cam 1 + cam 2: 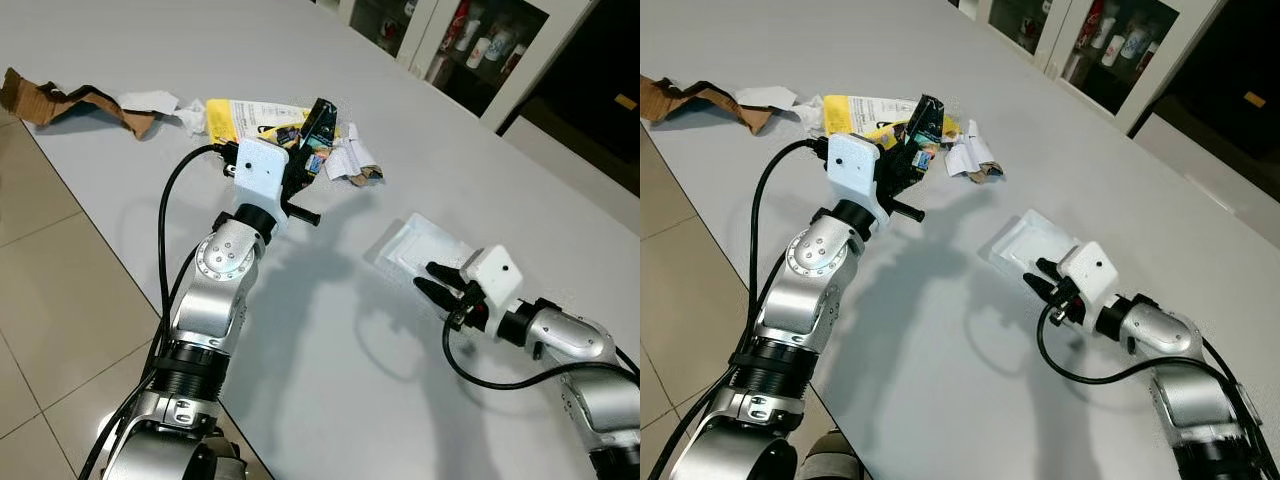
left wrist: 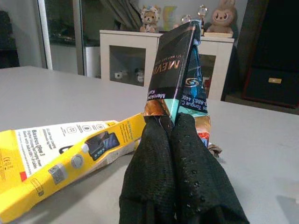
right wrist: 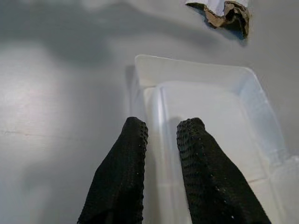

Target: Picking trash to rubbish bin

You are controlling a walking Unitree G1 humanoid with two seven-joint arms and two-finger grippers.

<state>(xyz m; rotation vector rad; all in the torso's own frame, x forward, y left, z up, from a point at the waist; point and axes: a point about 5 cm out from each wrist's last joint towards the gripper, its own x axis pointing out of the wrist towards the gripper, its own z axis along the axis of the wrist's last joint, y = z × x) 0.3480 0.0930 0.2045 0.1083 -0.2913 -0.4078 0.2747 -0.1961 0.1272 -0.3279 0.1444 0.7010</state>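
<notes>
My left gripper [image 1: 305,150] is shut on a dark, shiny snack wrapper [image 2: 175,79], held a little above the grey table [image 1: 130,45]. Under and behind it lie a yellow product box [image 1: 245,115] and crumpled white paper scraps [image 1: 350,162]. My right gripper [image 1: 432,278] is open, its fingers [image 3: 131,163] straddling the near rim of a clear plastic tray [image 3: 210,107] that lies flat on the table. Whether the fingers touch the tray I cannot tell.
Torn brown cardboard [image 1: 60,100] and a white tissue [image 1: 150,100] lie at the table's far left edge. Tiled floor [image 1: 40,300] runs along the left side. White cabinets with glass doors [image 1: 470,40] stand behind the table.
</notes>
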